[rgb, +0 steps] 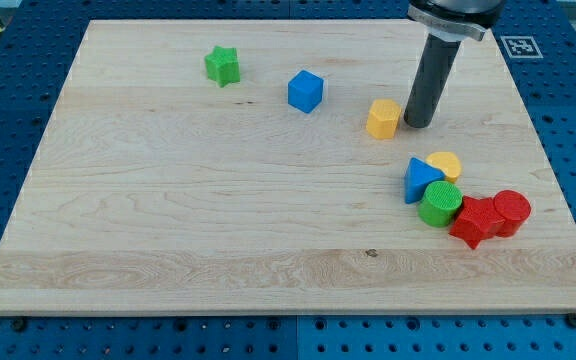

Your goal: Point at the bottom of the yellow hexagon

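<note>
The yellow hexagon lies on the wooden board, right of the middle and towards the view's top. My tip stands just to the hexagon's right, at about the height of its lower half, with a very small gap or a light touch; I cannot tell which. The dark rod rises from it to the view's top edge.
A blue cube and a green star lie to the hexagon's left. Below it, at the view's right, a blue triangle, yellow heart, green cylinder, red star and red cylinder cluster together.
</note>
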Robot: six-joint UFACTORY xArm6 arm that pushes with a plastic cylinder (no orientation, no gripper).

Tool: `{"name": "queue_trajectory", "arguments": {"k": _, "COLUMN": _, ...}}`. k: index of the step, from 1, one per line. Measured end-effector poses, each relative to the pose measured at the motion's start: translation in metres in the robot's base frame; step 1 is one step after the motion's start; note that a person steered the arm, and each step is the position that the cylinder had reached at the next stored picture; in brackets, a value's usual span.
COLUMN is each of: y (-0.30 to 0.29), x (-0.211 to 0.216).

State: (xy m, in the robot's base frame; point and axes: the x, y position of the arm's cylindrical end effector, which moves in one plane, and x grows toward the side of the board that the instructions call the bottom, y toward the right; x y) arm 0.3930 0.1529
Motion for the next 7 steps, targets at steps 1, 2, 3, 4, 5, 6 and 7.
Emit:
{"name": "queue_trajectory", "arguments": {"k": 1, "y": -0.032, "x": 0.004}}
{"name": "queue_trajectory", "arguments": {"k": 2, "y": -0.068, "x": 0.016}}
{"name": "queue_trajectory", "arguments": {"k": 3, "y": -0.095, "x": 0.025}}
{"name": "queue_trajectory", "arguments": {"k": 4, "y": -0.101, "x": 0.025}}
{"name": "queue_trajectory", "arguments": {"k": 5, "y": -0.079, "x": 0.019}}
{"name": "queue_trajectory", "arguments": {"k": 6, "y": -0.038, "x": 0.013}}
{"name": "queue_trajectory", "arguments": {"k": 7, "y": 0.023, "x": 0.020}}
